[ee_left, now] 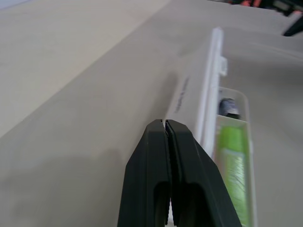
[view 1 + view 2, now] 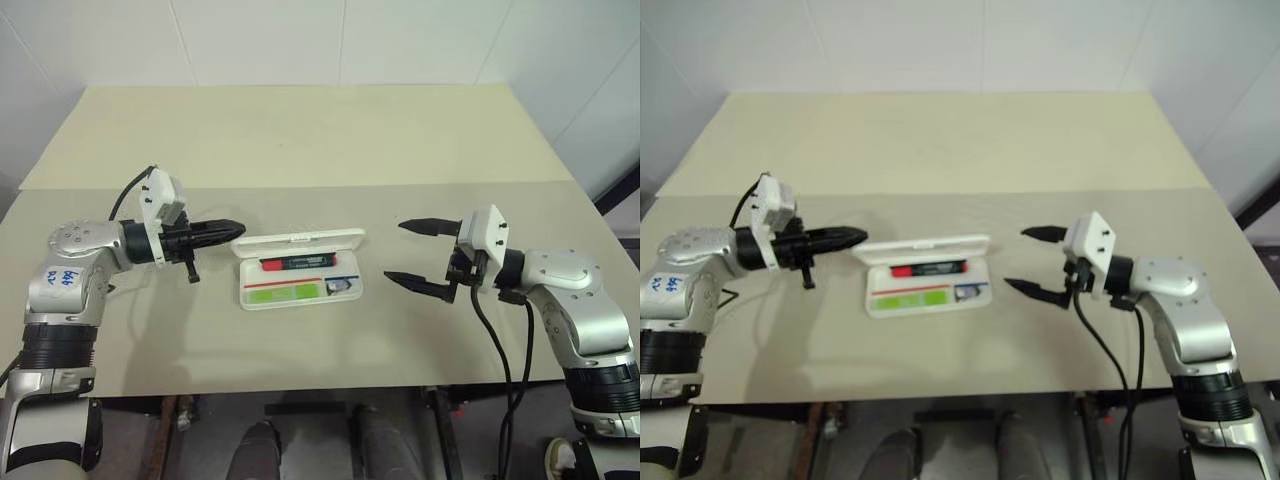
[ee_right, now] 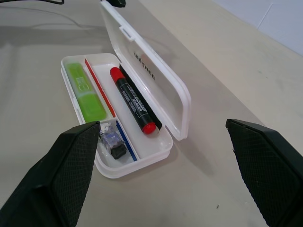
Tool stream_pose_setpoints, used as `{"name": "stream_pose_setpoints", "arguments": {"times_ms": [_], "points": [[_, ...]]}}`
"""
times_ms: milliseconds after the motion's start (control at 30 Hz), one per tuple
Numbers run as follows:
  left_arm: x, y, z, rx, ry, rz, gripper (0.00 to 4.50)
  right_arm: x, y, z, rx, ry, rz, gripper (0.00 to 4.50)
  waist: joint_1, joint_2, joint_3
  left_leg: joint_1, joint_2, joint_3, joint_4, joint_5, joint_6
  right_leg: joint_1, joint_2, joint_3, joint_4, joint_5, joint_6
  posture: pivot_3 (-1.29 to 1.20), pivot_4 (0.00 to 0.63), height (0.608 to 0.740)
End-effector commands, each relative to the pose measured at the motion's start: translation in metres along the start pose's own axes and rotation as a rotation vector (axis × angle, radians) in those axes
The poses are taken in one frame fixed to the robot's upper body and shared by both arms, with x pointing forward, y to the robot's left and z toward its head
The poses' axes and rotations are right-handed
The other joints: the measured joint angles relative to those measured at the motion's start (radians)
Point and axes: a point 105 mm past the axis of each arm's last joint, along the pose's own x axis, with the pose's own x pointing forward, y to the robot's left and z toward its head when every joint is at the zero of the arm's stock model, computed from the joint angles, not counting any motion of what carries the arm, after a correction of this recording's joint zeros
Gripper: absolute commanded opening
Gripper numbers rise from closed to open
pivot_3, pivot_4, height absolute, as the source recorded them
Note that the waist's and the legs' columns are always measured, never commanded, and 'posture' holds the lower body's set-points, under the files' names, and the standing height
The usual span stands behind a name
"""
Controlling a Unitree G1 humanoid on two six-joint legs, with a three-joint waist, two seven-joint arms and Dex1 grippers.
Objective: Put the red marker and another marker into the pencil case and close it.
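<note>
Left eye view shows the pencil case (image 2: 300, 268) lying open on the beige table (image 2: 300, 140), between the two arms, its lid (image 2: 298, 243) raised on the far side. Inside, the red marker (image 2: 297, 263) lies lengthwise in the compartment next to the lid, and the green highlighter (image 2: 283, 292) lies in the compartment on the near side. A small dark object (image 3: 112, 142) sits in the end of the case nearest the right arm, beside the highlighter.

The left end effector (image 2: 228, 227) has its two black fingers pressed together, holding nothing. It points toward the case's left end, with its tip close to the corner of the raised lid; whether it touches the lid cannot be told.

The right end effector (image 2: 410, 254) is spread wide and empty, hanging apart from the case's right end and pointing toward it. In the right wrist view its fingers (image 3: 61, 179) frame the open case, where small dark lettering shows on the inside of the lid.
</note>
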Motion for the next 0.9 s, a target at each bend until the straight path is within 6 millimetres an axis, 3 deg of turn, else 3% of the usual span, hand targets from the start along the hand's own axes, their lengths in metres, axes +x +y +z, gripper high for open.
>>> {"name": "stream_pose_setpoints", "arguments": {"times_ms": [33, 467, 900], "points": [[0.005, -0.015, -0.001, 0.064, 0.059, -0.099, 0.02, 0.001, 0.002, 0.009, -0.030, -0.034, -0.001, 4.50, 0.000, 0.000, 0.000, 0.000, 0.000, 0.000, 0.000, 0.000, 0.000, 0.000, 0.000, 0.000, 0.000, 0.000, 0.000, 0.00, 0.150, 0.740], [0.033, -0.045, -0.056, -0.074, 0.198, -0.172, 0.02, 0.001, 0.002, 0.008, -0.028, -0.040, -0.034, 4.50, 0.000, 0.000, 0.000, 0.000, 0.000, 0.000, 0.001, 0.000, 0.000, 0.000, 0.000, 0.000, 0.001, 0.000, 0.000, 0.00, 0.150, 0.740], [0.046, -0.055, -0.064, -0.087, 0.258, -0.196, 0.02, 0.006, 0.002, 0.009, -0.025, -0.059, -0.055, 4.50, 0.001, 0.001, -0.001, 0.001, 0.000, 0.000, 0.001, 0.000, 0.000, 0.001, 0.000, 0.000, 0.001, 0.000, 0.000, 0.00, 0.150, 0.740]]}}
